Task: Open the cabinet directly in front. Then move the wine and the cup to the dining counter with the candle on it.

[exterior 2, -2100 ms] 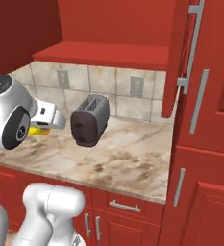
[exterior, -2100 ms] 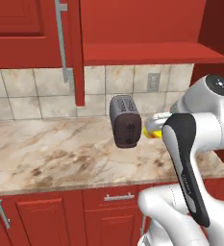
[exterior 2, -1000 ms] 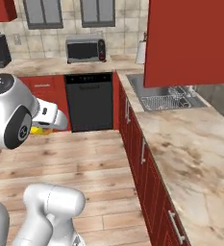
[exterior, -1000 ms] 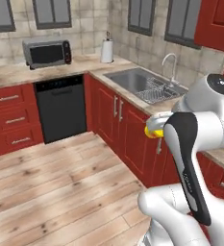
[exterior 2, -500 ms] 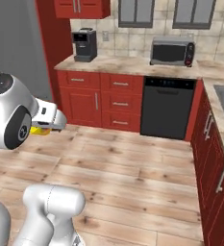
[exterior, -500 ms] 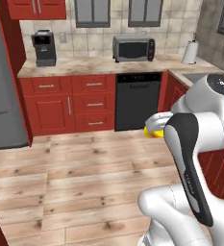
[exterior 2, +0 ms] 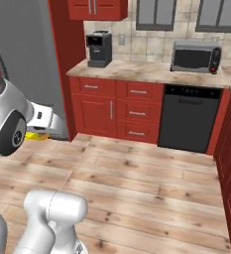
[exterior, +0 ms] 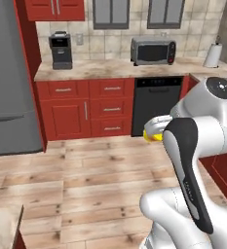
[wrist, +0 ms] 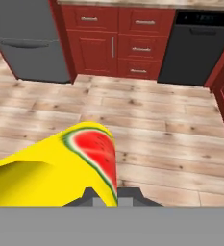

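Close up, the cup [wrist: 60,168] reads as a bright yellow cylinder lying tilted across the lower left of the hand view, with a red watermelon slice rimmed in pale and green printed on its side. It sits right at the gripper [wrist: 106,197], whose jaws are drawn together and clamped on it; the finger tips show plainly on either side of the cup's wall. From the left base view only a sliver of yellow [exterior: 153,136] shows beside the arm's dark forearm, held above the floor in front of the dishwasher [exterior: 158,104]. From the right base view a yellow edge [exterior 2: 36,134] peeks out under the white wrist, well left of the dishwasher.

Floor [exterior 2: 151,183]: pale wood planks with knots, running up to the dishwasher's foot. The dishwasher is black, set into a run of red base cabinets [exterior: 85,109] with silver bar pulls, just to its left. A beige marbled worktop [exterior: 110,70] runs over the dishwasher, backed by beige tiles. On it, a silver microwave [exterior: 153,50] stands directly above the dishwasher; a dark coffee machine [exterior: 60,50] stands well left of it. Farther left of the dishwasher, past the base cabinets, a tall grey refrigerator [exterior: 10,82]. A paper towel roll [exterior: 212,55] stands on the worktop to the dishwasher's right. Two grey-framed windows [exterior: 129,12] sit on the wall above it.
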